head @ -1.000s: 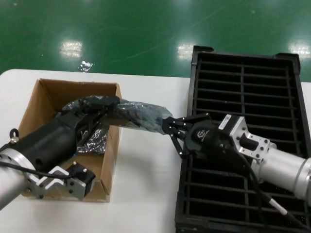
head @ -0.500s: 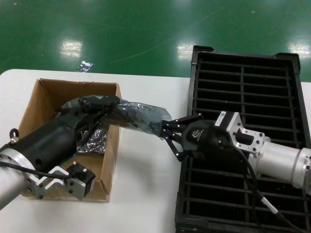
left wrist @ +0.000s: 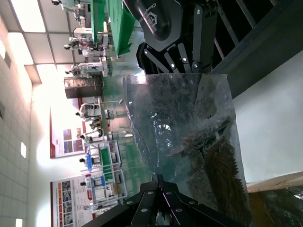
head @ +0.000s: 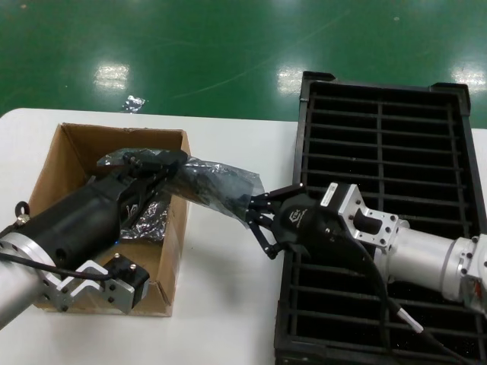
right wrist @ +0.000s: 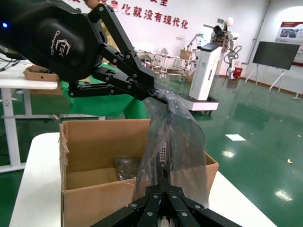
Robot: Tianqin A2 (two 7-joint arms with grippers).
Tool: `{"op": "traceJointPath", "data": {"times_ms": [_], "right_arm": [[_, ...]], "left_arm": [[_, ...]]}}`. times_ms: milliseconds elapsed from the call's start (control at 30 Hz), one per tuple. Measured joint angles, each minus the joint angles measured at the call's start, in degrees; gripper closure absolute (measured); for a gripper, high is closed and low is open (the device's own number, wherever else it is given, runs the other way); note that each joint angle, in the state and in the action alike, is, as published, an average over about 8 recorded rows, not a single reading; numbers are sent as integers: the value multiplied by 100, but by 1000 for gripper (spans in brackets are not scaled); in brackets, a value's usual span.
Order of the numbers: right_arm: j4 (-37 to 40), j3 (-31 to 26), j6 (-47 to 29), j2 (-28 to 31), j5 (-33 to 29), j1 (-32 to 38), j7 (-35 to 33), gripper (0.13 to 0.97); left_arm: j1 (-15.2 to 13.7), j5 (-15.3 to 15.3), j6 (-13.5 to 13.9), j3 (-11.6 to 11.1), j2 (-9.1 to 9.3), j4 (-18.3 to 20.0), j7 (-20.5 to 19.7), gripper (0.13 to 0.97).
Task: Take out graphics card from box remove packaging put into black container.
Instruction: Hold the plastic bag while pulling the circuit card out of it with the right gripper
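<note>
A crinkly silver-grey packaging (head: 221,182) with the dark graphics card (right wrist: 163,153) inside hangs stretched between my two grippers, above the right wall of the brown box (head: 76,152). My left gripper (head: 179,160) is shut on the bag's end over the box. My right gripper (head: 252,208) is shut on the opposite end, just left of the black container (head: 380,114). In the left wrist view the left gripper (left wrist: 161,182) pinches the packaging (left wrist: 184,142), with the right gripper (left wrist: 182,64) beyond. The right wrist view shows the right gripper (right wrist: 164,183) shut on the packaging (right wrist: 182,137).
Another crinkly silver bag (head: 150,219) lies inside the box. The white table (head: 221,304) shows bare between box and container. A small silver scrap (head: 135,103) lies on the green floor behind the table.
My right gripper has moved left towards the box, away from the container, but the bag between the grippers is about as long as before and still spread out. The left gripper has held still.
</note>
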State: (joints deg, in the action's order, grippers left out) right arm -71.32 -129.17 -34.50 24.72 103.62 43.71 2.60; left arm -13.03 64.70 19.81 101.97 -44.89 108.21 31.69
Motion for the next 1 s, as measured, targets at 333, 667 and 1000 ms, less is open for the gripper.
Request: {"op": "traceJointPath", "data": {"times_ms": [333, 667, 1000], "right_arm": [[-384, 206, 346, -114, -722, -287, 578, 963], [-1204, 475, 593, -137, -2198, -852, 2010, 963], [-1717, 961, 296, -497, -3567, -1272, 2925, 963]], "left_arm": [[0, 0, 0, 0, 0, 0, 0, 958], [0, 0, 0, 0, 0, 0, 0, 958], [0, 0, 0, 0, 0, 0, 0, 958]]}}
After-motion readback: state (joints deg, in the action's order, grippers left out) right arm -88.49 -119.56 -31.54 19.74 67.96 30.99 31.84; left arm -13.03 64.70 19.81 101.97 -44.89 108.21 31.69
